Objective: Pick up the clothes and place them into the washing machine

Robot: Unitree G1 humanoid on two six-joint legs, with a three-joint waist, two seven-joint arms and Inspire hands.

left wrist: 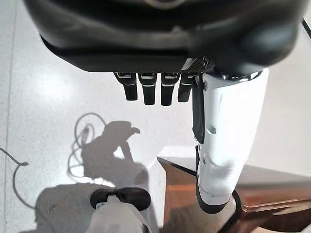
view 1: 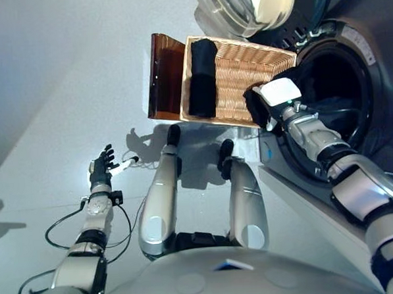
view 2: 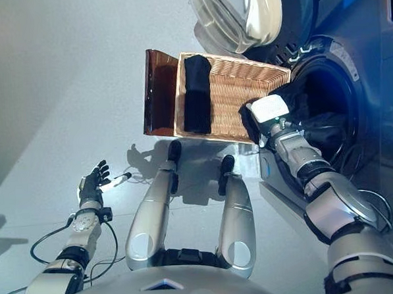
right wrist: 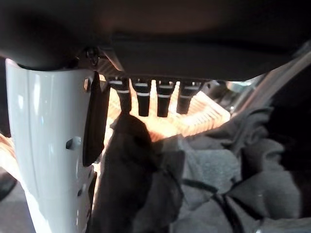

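Nearest to me, my left hand [view 1: 102, 166] hangs low over the floor [view 1: 43, 115], well apart from everything that matters; its wrist view shows the fingers [left wrist: 148, 92] straight and relaxed with nothing in them, so I leave it out of the next move. Further out, my right hand [view 1: 277, 98] sits at the corner where the wicker basket [view 1: 245, 69] meets the mouth of the washing machine [view 1: 352, 93]. Dark clothes [right wrist: 131, 184] bunch against its palm and trail toward the drum. In its own wrist view the fingers [right wrist: 143, 99] look fairly straight above the cloth, with the thumb down beside it, and I cannot tell whether they actually pinch the fabric or just rest on it. What the next move turns on, as I read it: the drum opening [view 2: 329, 107] lies just beyond this hand and to its right, so the cloth needs carrying only a short way further in that direction, and the right arm is clearly the one to do it. Beyond the hand, a second dark garment [view 1: 203, 77] lies folded in the basket along the wall farthest from the machine, its long axis parallel to that wall. It too is nearer my right hand than my left. The open door [view 1: 248, 6] of the machine stands past the basket.
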